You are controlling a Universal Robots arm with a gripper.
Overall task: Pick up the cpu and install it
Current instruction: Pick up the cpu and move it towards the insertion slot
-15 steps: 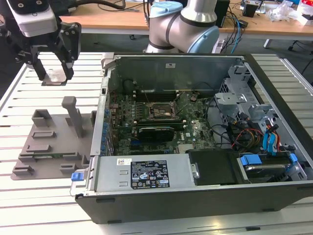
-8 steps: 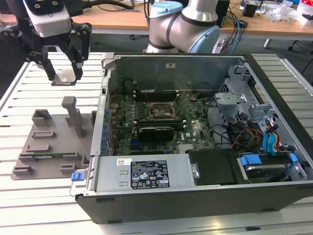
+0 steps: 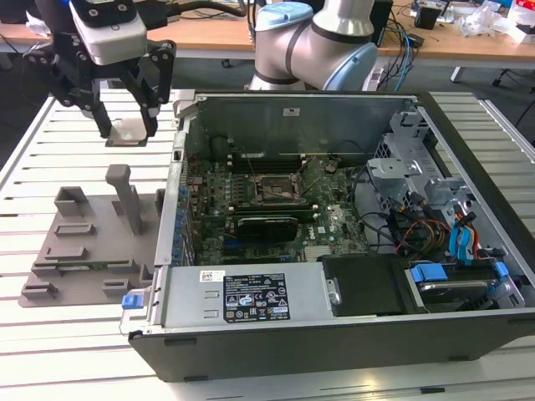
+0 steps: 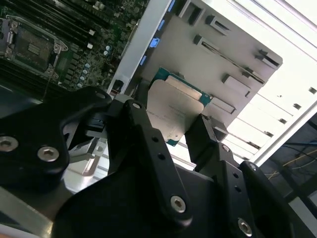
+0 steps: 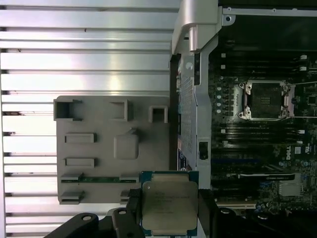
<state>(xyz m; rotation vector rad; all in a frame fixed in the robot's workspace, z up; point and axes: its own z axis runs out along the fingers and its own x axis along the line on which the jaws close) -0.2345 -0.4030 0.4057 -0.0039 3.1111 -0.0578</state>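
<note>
Gripper [image 3: 128, 130] jaws clamped on chip [image 5: 169, 206] edges; chip level, metal top upward, raised over grey tray [image 5: 99, 149] beside computer case [image 3: 334, 344].

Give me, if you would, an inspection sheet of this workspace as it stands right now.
Surface: white slatted table.
Job's things: chip held in the air near the grey tray; socket in the open computer case looks bare.
Clutter: odds and ends on the wooden desk behind.
Grippers: gripper shut on the chip's edges.
Cables: coloured wires inside the case, at the exterior view's right; blue leads by the desk.
Surroundings: robot arm's base behind the case.
</note>
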